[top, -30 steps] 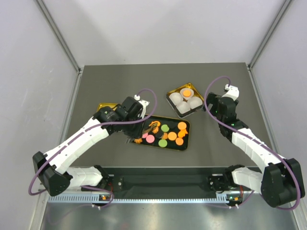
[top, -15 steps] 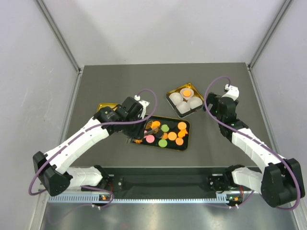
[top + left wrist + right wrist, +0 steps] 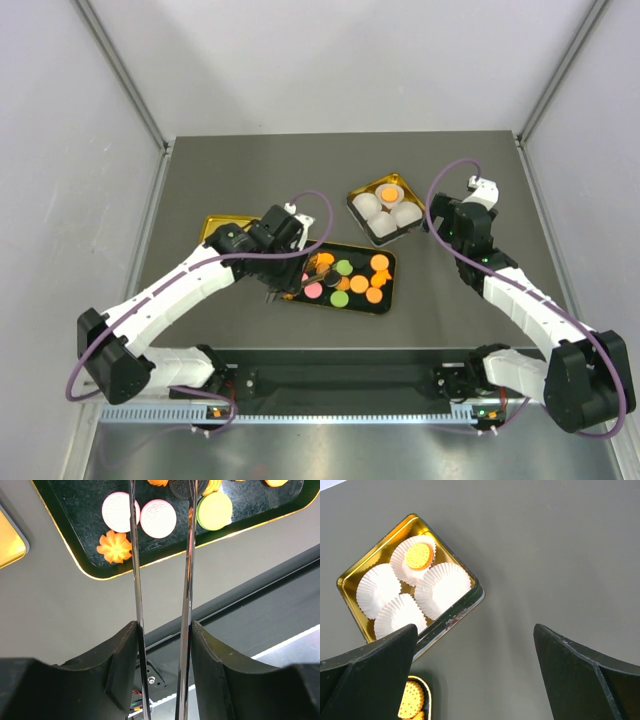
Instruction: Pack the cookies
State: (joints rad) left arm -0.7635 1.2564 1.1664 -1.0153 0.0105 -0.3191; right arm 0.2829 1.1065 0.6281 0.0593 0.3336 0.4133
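The cookies lie on a black tray [image 3: 387, 301]: pink [image 3: 158, 518], green [image 3: 214, 510], an orange flower [image 3: 114, 547] and round orange ones [image 3: 380, 263]. My left gripper [image 3: 318, 270] carries two long thin metal blades [image 3: 135, 580] that reach over the tray's left end. They stand apart and open [image 3: 161, 490], with a pink cookie showing in the gap and a dark cookie [image 3: 180, 487] by the right blade's tip. Nothing is pinched. My right gripper [image 3: 475, 630] hangs wide open over bare table beside a gold tin [image 3: 350, 577]. One orange cookie [image 3: 418, 556] sits in a white paper cup there.
The gold tin [image 3: 352, 197] holds several white paper cups [image 3: 442, 590] at the back of the table. A gold lid [image 3: 215, 225] lies left of the tray, under the left arm. The arms' base rail [image 3: 340, 380] runs along the near edge.
The left gripper's blades have spread wider over the tray's left end, and the left arm has shifted slightly right. The right arm has not moved.
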